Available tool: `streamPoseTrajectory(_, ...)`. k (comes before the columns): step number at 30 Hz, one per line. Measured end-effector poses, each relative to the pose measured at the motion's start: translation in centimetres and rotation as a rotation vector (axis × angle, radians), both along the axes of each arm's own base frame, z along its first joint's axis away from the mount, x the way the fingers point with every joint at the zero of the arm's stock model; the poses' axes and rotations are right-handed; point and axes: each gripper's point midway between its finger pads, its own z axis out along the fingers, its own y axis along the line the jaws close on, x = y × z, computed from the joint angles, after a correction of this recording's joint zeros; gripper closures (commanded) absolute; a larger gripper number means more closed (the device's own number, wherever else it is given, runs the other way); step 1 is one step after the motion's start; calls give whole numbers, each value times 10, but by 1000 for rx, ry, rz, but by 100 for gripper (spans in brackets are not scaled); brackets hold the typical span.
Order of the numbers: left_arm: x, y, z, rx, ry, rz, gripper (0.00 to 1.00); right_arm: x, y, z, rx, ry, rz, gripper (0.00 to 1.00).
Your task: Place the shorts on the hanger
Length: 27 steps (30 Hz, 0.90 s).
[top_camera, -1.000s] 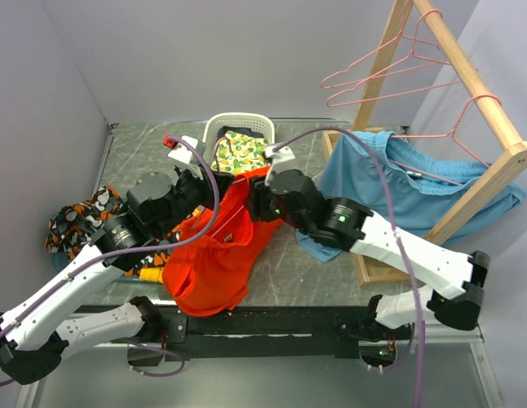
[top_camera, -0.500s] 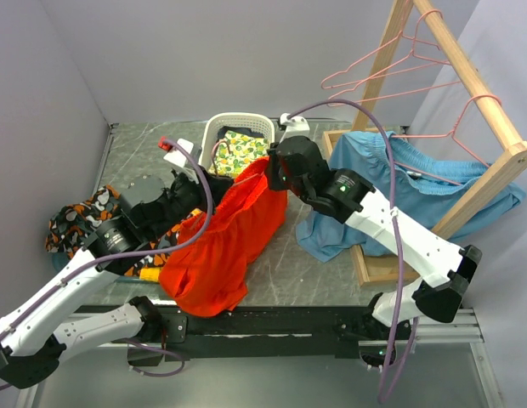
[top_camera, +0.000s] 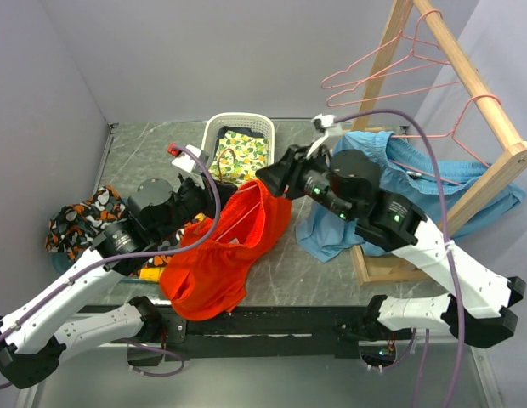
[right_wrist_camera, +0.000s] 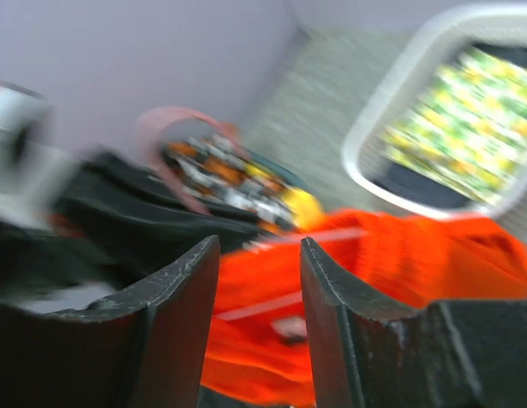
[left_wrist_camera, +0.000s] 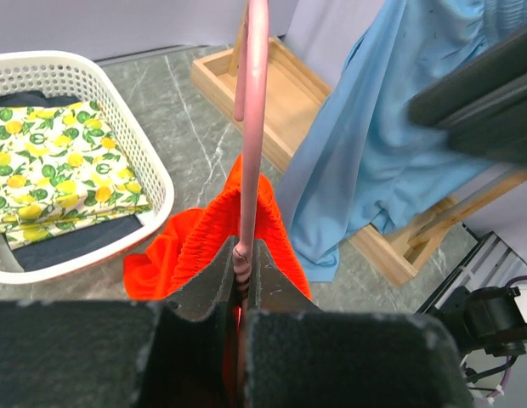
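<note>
- The left gripper is clamped tight on the thin pink wire hanger; its two dark fingers pinch the wire low, so the rest juts away from the wrist as a free length to thread cloth onto; the grip looks firm enough to steady the hanger against a tug.
- Just past those fingertips, the bright red-orange fabric shorts have their gathered waistband bunched against the wire, showing on both sides of it; the wire appears to pass into the band; the rest of the cloth hangs below the gripper and pools on the grey marbled table; by this the shorts are partly on the hanger, not yet spread along it.
- The right gripper has its fingers apart, with nothing pinched between the tips; its view is blurred, but orange cloth lies just beyond the gap; from above it sits at the raised edge of the waistband, facing the left gripper, a sensible place from which to draw the band further over.
- Farther out, beyond the left gripper, stands a white plastic lattice basket holding lemon-print fabric; to the right, light blue shorts hang at a wooden rack.
</note>
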Motion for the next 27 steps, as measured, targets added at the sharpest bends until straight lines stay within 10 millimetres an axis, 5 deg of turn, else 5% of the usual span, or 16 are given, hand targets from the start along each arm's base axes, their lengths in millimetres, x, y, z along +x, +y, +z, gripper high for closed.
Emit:
streamPoseTrajectory(3, 1, 0, 4, -13, -12, 3, 99, -9, 10, 32, 137, -26, 50, 53)
streamPoseTrajectory(6, 4, 0, 7, -22, -22, 16, 99, -13, 28, 43, 203, -17, 91, 53)
streamPoseTrajectory(11, 15, 4, 10, -38, -27, 80, 99, -28, 53, 12, 191, 61, 138, 53)
streamPoseTrajectory(18, 36, 5, 26, -64, -34, 178, 99, -89, 67, -23, 190, 133, 242, 43)
streamPoseTrajectory(27, 52, -2, 59, -119, -57, 222, 99, -104, 85, -27, 241, 140, 256, 25)
